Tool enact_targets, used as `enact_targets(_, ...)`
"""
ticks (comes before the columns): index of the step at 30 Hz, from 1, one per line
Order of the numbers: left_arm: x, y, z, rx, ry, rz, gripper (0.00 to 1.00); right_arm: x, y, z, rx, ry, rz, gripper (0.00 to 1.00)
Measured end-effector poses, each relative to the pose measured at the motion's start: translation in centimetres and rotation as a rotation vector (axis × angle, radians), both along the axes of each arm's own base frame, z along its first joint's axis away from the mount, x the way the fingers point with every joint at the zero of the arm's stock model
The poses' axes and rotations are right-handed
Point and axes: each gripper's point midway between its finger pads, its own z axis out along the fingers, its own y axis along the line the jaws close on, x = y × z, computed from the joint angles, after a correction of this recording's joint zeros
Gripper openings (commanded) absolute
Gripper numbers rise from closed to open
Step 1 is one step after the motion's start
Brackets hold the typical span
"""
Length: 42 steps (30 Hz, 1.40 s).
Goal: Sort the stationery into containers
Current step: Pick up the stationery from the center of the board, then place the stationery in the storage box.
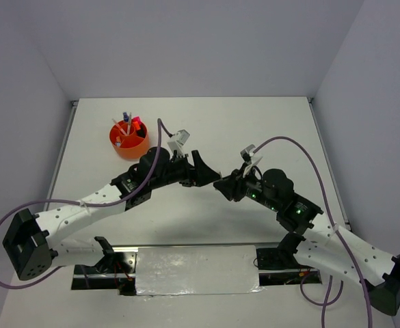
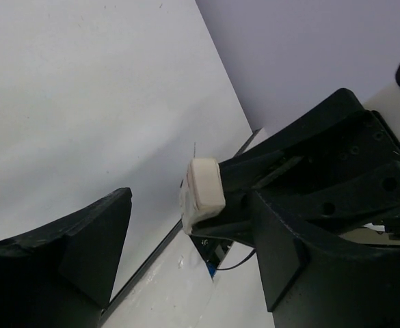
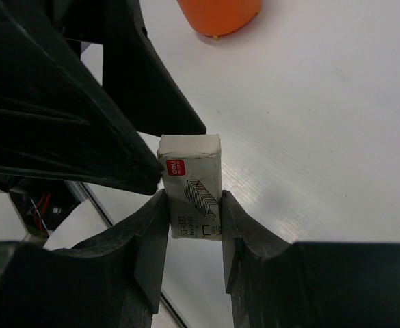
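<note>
My right gripper [image 3: 193, 229] is shut on a small white box [image 3: 191, 179] printed with a staple drawing, and holds it above the table. The box also shows in the left wrist view [image 2: 204, 190], between my left gripper's [image 2: 193, 270] wide-open fingers [image 2: 70, 249]. One left fingertip [image 3: 141, 174] sits right beside the box's upper corner. In the top view the two grippers meet mid-table, left [image 1: 208, 172] and right [image 1: 225, 186], and the box is hidden there. The orange organiser cup [image 1: 128, 141] stands at the back left with several stationery pieces upright inside; its base shows in the right wrist view [image 3: 220, 15].
A metal plate [image 1: 196, 268] lies at the near edge between the arm bases. Purple cables loop from both arms. White walls enclose the table on three sides.
</note>
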Motion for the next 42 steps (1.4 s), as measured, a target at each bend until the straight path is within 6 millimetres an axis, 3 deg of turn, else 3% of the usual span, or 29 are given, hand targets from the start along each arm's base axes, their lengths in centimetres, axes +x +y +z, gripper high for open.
enact_targets(6, 0.5, -0.9, -1.4, 0.019, 0.023, -0.006, 0.63, -0.4, 0.3, 0.1, 0.003, -0.002, 0.023, 0.0)
enact_targets(9, 0.4, -1.1, -1.3, 0.012, 0.022, -0.014, 0.47, -0.5, 0.4, -0.2, -0.008, 0.005, 0.032, 0.0)
enact_targets(10, 0.4, -1.2, -1.1, 0.008, 0.018, -0.016, 0.36, -0.6, 0.5, -0.3, -0.009, 0.007, 0.037, 0.0)
enact_targets(14, 0.2, -1.4, -0.8, -0.001, 0.009, -0.032, 0.11, -0.6, 0.5, -0.4, -0.017, -0.001, 0.041, 0.04)
enact_targets(16, 0.1, -1.4, -0.8, 0.0, 0.009, -0.032, 0.02, -0.6, 0.6, -0.4, -0.02, -0.003, 0.043, 0.56)
enact_targets(17, 0.2, -1.4, -0.8, 0.002, 0.007, -0.032, 0.0, -0.6, 0.6, -0.4, -0.017, 0.0, 0.042, 0.87)
enact_targets(18, 0.2, -1.4, -0.8, 0.006, 0.003, -0.032, 0.0, -0.7, 0.6, -0.3, -0.012, 0.0, 0.044, 0.99)
enact_targets(21, 1.2, -0.5, -1.2, 0.066, -0.025, 0.004, 0.0, -0.6, 0.2, 0.2, 0.006, -0.014, 0.021, 1.0)
enact_targets(24, 4.3, 2.5, -0.7, 0.17, -0.104, 0.089, 0.0, -0.6, -1.1, 0.9, 0.035, -0.045, -0.036, 1.0)
enact_targets(29, 12.6, 12.3, 1.8, 0.394, -0.276, 0.33, 0.0, -0.4, -3.3, 2.6, 0.075, -0.1, -0.125, 1.0)
enact_targets(32, 16.7, 17.1, 3.1, 0.538, -0.369, 0.415, 0.0, -0.4, -3.8, 2.8, 0.076, -0.104, -0.146, 1.0)
enact_targets(36, 18.6, 20.4, 1.9, 0.752, -0.508, 0.384, 0.0, -0.5, -3.7, 2.4, 0.076, -0.09, -0.141, 1.0)
enact_targets(42, 19.2, 22.8, -0.8, 0.903, -0.641, 0.273, 0.0, -1.0, -3.5, 2.1, 0.083, -0.081, -0.119, 1.0)
